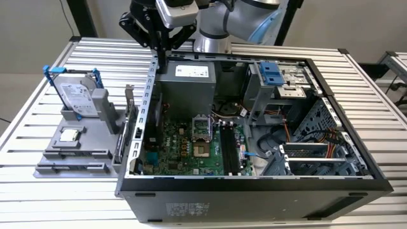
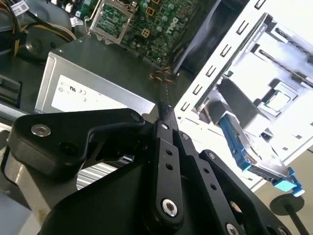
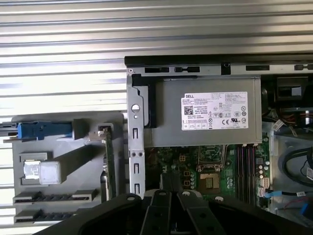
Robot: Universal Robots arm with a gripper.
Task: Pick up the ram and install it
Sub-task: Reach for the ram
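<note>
An expansion card is standing on edge in the grey holder, just outside the open computer case on the exterior view's left. In the first wrist view the card shows as a narrow green strip. My gripper hangs above the case's rear corner beside the power supply, well away from the card. Its black fingers are pressed together, with nothing between them. The gripper points down at the case's edge. Long black memory slots lie on the motherboard.
The grey holder also carries a silver hard drive with blue brackets and a square processor chip. Inside the case are a drive cage, cables and an expansion card. Everything rests on a slatted metal table.
</note>
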